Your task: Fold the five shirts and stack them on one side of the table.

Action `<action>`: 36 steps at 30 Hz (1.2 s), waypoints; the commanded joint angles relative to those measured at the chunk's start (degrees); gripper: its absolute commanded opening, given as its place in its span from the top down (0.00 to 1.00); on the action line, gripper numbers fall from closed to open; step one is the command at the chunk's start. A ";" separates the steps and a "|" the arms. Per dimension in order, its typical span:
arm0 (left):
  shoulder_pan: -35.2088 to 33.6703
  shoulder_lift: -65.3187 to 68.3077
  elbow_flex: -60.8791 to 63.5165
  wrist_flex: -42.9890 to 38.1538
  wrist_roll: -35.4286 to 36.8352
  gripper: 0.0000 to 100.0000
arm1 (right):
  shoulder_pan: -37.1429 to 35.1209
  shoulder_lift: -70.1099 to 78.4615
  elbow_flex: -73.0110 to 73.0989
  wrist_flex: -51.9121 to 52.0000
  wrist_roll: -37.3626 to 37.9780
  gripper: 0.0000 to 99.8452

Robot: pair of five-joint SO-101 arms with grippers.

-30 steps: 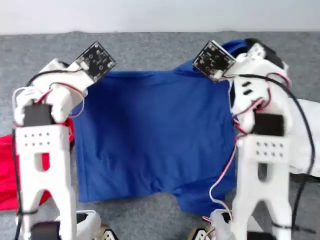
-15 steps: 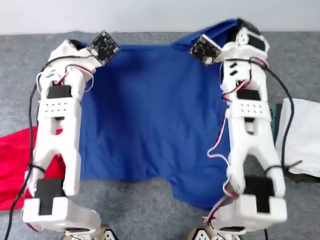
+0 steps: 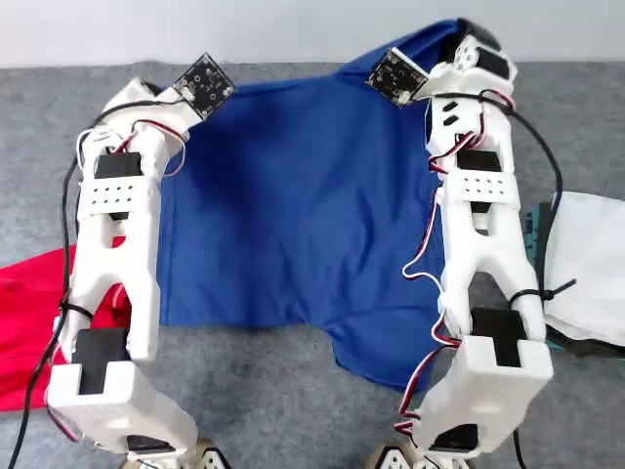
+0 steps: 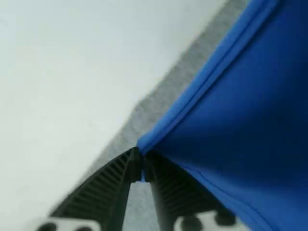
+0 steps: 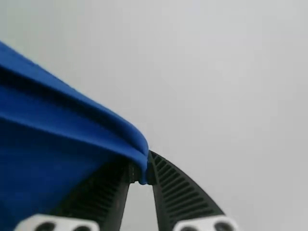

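Overhead, the blue shirt (image 3: pixel 293 215) lies spread across the grey table (image 3: pixel 293 420). Its far edge is lifted at both corners, where the two arms stretch out toward the back of the table. That high view also takes in a red shirt (image 3: pixel 29 313) bunched at the table's left edge beside the left arm, and a white shirt (image 3: pixel 591 264) at the right edge beside the right arm. The left fingertips are mostly hidden there behind the gripper's white body.

Each wrist view shows its own grip up close. The left gripper (image 4: pixel 139 166) has its jaws pressed together on a corner of the blue shirt's hem, a sliver of blue cloth caught between the tips, with grey table and pale wall (image 4: pixel 57 57) behind. The right gripper (image 5: pixel 139 174) likewise pinches a folded edge of the blue shirt, its jaws nearly closed on the cloth and held up against the plain wall.
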 commanded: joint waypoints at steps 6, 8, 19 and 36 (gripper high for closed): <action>0.00 -0.79 -3.21 18.64 -0.88 0.99 | 1.45 -8.57 -3.78 28.70 0.44 0.99; -0.18 -1.32 -3.21 22.68 -3.08 0.99 | 2.07 -10.15 -3.78 34.42 0.35 0.99; 0.18 -8.09 -2.95 48.35 -9.85 0.99 | 1.80 -21.05 -3.78 70.73 0.26 0.99; 0.18 -5.36 -0.04 60.57 -9.93 0.98 | 0.22 -24.31 -0.70 107.12 -4.75 0.99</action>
